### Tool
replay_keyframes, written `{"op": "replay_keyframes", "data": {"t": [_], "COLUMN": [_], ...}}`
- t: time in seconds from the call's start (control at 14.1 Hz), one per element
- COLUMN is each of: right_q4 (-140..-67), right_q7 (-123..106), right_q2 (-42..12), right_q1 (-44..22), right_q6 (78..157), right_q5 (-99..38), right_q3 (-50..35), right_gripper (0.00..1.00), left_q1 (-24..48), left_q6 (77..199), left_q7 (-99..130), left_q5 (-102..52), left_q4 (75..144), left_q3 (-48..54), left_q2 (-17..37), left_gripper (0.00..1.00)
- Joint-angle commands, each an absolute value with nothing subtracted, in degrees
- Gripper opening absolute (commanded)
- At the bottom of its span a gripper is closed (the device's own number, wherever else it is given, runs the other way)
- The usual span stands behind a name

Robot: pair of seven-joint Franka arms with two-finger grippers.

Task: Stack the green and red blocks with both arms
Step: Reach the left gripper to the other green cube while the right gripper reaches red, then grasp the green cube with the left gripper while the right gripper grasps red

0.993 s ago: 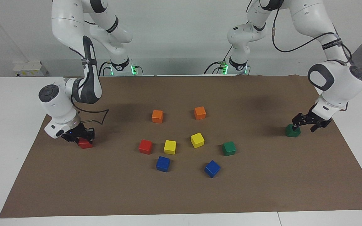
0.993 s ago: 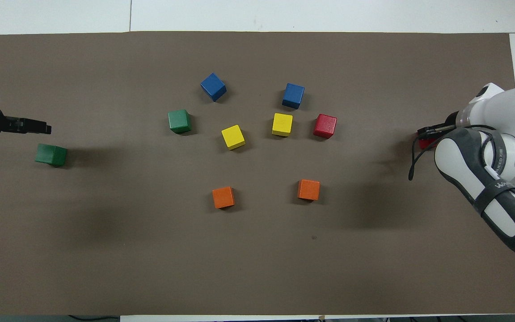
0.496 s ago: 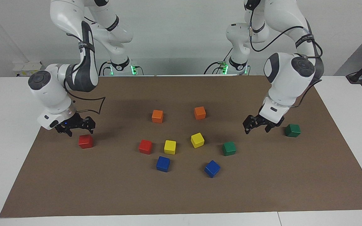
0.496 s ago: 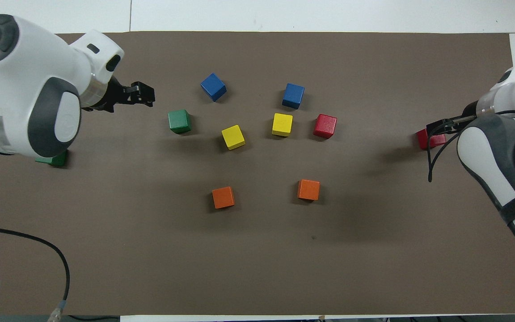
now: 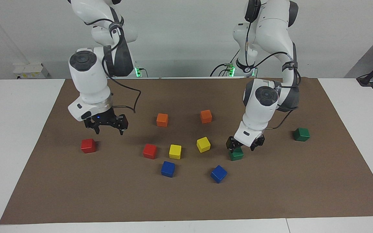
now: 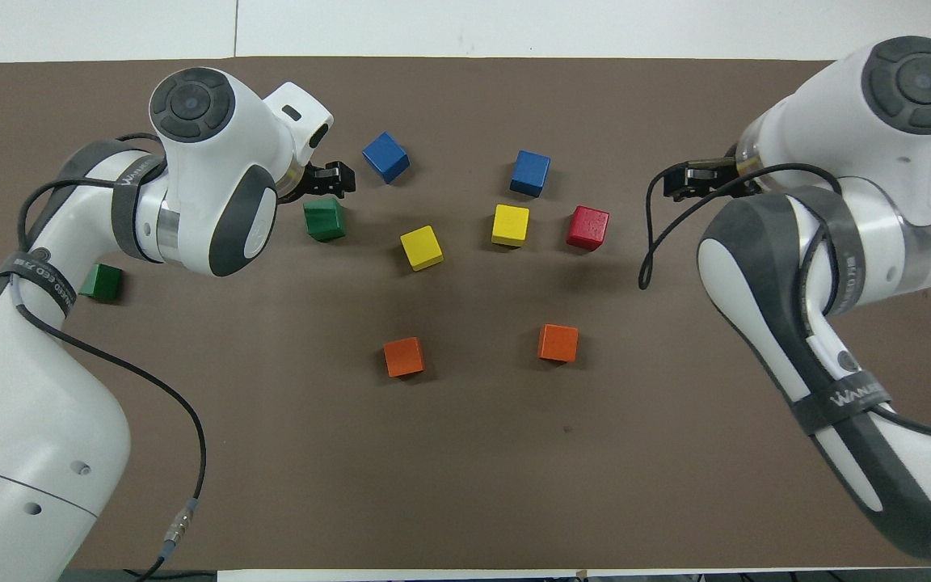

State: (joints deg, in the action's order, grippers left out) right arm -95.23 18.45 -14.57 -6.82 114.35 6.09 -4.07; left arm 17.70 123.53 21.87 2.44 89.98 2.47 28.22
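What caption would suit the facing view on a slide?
Left gripper open, above a dark green cube; right gripper open above the brown mat, between two bright red cubes.

Seen from overhead, the right arm point(image 6: 821, 242) covers the outer red block point(image 5: 88, 145) entirely. The left arm point(image 6: 150, 210) hides the outer green block's point(image 6: 102, 283) 9 o'clock edge. Seen from across the tabletop, the left pincer point(image 5: 244, 146) masks the inner green block's point(image 5: 237, 156) top at 12 o'clock; contact cannot be told. Both arms' shoulders run off the top edge.
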Motion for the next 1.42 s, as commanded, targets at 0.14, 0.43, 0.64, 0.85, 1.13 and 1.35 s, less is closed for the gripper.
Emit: {"op": "replay_keyframes", "data": {"t": [0.14,0.43,0.64,0.85,1.13,1.35], "right_q4": [-92.2,-92.2,-92.29,-92.46,-92.72,-93.34], "right_q7": [31.08,38.22,39.28,40.08,39.73,39.38], "right_q2": [-20.29,-23.81,-25.04,-26.1,-27.33,-27.95], "right_q1": [-11.33,-11.95,-11.95,-13.44,-13.71,-13.62], "right_q6": [119.52,123.03,123.75,126.02,129.37,130.43], "right_q5": [6.94,7.21,7.03,6.06,6.77,6.77], "right_q3": [-4.48,-4.57,-4.57,-4.57,-4.57,-4.57], "right_gripper": [1.0,1.0,1.0,1.0,1.0,1.0], "left_q1": [17.4,17.58,18.19,18.72,18.63,19.25], "left_q6": [131.73,133.85,134.21,134.64,138.52,138.6], "left_q7": [23.03,24.08,25.13,26.01,26.01,26.1], "left_q5": [4.04,4.04,4.04,4.04,4.04,5.53], "left_q4": [95.26,97.55,98.7,98.79,100.46,101.42], "left_q3": [1.58,1.58,1.67,1.67,1.58,1.49], "left_q2": [28.3,28.39,28.3,28.3,28.39,28.3], "left_gripper": [1.0,1.0,1.0,1.0,0.97,0.76]}}
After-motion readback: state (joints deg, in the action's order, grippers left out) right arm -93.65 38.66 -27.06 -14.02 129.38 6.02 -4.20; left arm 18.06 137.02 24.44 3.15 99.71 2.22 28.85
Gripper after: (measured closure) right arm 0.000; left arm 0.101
